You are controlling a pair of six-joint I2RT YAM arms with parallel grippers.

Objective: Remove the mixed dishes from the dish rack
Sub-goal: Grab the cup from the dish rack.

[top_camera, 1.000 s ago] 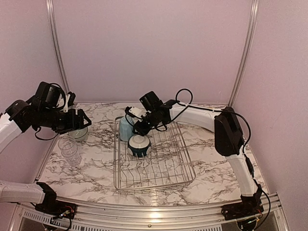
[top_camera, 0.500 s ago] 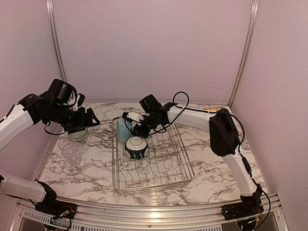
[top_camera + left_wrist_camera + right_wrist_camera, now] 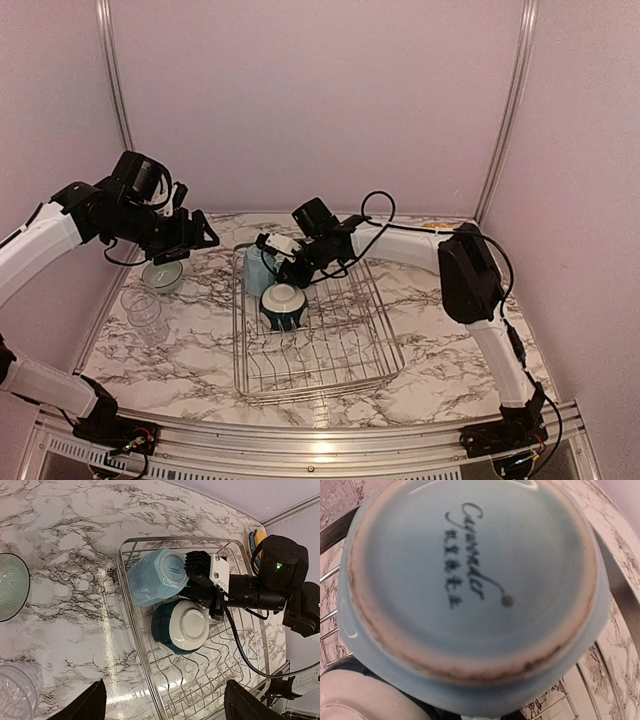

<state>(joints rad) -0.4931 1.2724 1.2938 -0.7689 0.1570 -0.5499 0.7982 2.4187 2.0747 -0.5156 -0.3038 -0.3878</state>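
Note:
The silver wire dish rack point(image 3: 322, 385) point(image 3: 134, 630) sits mid-table. In its far left corner a light blue mug point(image 3: 257, 270) point(image 3: 150, 577) stands upside down. Beside it a dark-teal-and-white bowl point(image 3: 284, 305) point(image 3: 182, 627) rests bottom up. My right gripper point(image 3: 276, 264) point(image 3: 192, 582) grips the mug's handle. The mug's base point(image 3: 470, 570) fills the right wrist view and hides the fingers. My left gripper point(image 3: 190, 240) point(image 3: 167, 707) hovers open and empty left of the rack.
A grey-green bowl point(image 3: 162, 275) point(image 3: 10, 587) and a clear glass point(image 3: 145, 315) point(image 3: 17, 690) stand on the marble left of the rack. Plate edges, yellow on top point(image 3: 255, 540), show at the far right. Metal frame posts point(image 3: 115, 100) rise at the back corners.
My left arm has swung right toward the rack. The right gripper has stayed at the mug, and the rack has shifted slightly left.

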